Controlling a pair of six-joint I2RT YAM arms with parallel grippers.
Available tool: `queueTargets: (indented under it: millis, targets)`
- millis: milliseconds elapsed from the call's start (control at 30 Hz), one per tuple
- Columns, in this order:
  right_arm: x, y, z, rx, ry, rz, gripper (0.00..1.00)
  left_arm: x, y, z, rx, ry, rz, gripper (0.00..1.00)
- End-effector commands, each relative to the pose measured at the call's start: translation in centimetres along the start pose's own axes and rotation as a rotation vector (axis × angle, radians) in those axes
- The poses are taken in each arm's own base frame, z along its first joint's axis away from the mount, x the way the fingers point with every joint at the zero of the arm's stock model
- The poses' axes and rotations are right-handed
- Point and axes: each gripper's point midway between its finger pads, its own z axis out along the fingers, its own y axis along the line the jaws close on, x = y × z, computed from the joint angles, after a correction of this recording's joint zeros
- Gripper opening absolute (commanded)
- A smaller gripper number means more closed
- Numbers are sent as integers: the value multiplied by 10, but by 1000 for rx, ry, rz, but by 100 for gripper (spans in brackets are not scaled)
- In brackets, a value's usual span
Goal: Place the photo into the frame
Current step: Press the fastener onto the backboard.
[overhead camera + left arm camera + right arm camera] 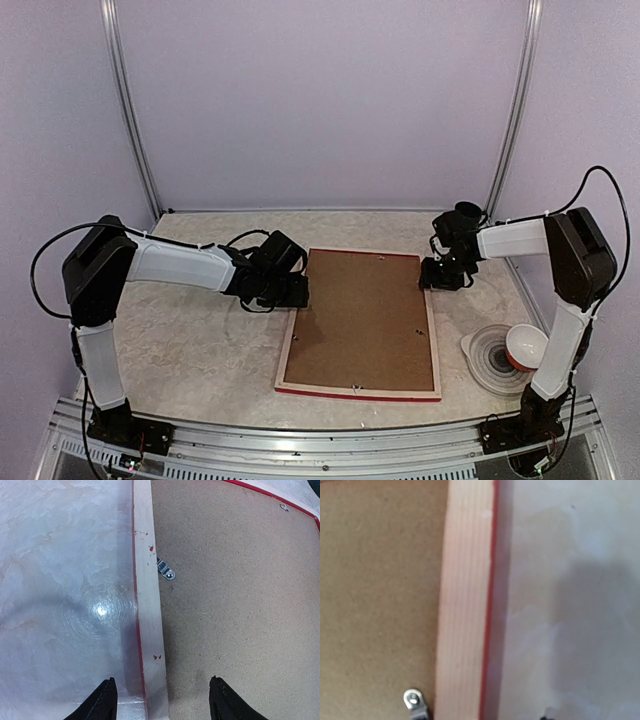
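Jaws spread wide on left gripper: black fingertips low in wrist view, one over bare table, other over brown board, pale wood rail of frame running up btwn them w/o visible contact. Jaws of right gripper: cannot tell if spread or pressed together, only a dark speck at btm edge of its wrist view, top view too small to judge. Frame flat on table, face down, approx centre, btwn the two arms, bare-wood back up, thin red outer edge showing along near side. Brown backing board seated inside the opening, filling it. Small metal turn clip at rail's inner edge in left wrist view, lying on the board; second clip in right wrist view, beside the opposite rail. Left gripper at frame's left edge toward far corner; right gripper at its right edge toward far right corner, just beside the rail. Few red paint flecks on left rail. Off to right, near right arm's base, well apart from frame: white bowl w/ red outside, tilted on a greyish ringed dish
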Motion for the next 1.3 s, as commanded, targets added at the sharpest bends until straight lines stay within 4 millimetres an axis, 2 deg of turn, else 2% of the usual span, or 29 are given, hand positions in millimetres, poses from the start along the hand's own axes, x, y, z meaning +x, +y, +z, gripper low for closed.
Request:
queueTargets:
  millis: [0, 100, 267, 400, 567, 733, 933, 1267]
  targets:
    - [2, -11, 9, 51, 17, -7, 50, 3, 2, 7, 3, 5, -10, 62]
    - [0, -11, 9, 62, 12, -11, 49, 3, 2, 6, 3, 7, -8, 62]
    - [-3, -13, 11, 98, 3, -32, 39, 4, 3, 7, 3, 10, -6, 61]
    - [3, -12, 18, 115, 17, -53, 35, 7, 5, 8, 2, 13, -9, 61]
    - [4, -9, 16, 118, 5, -53, 38, 9, 6, 7, 1, 14, -13, 61]
    - [-13, 2, -5, 66, -57, -39, 42, 9, 6, 6, 1, 11, -15, 61]
    - [-24, 14, -19, 13, -86, -32, 43, 9, 5, 5, 8, 8, -18, 61]
    - [-12, 15, -1, 4, -27, -39, 45, 12, 6, 6, 10, 12, -24, 61]
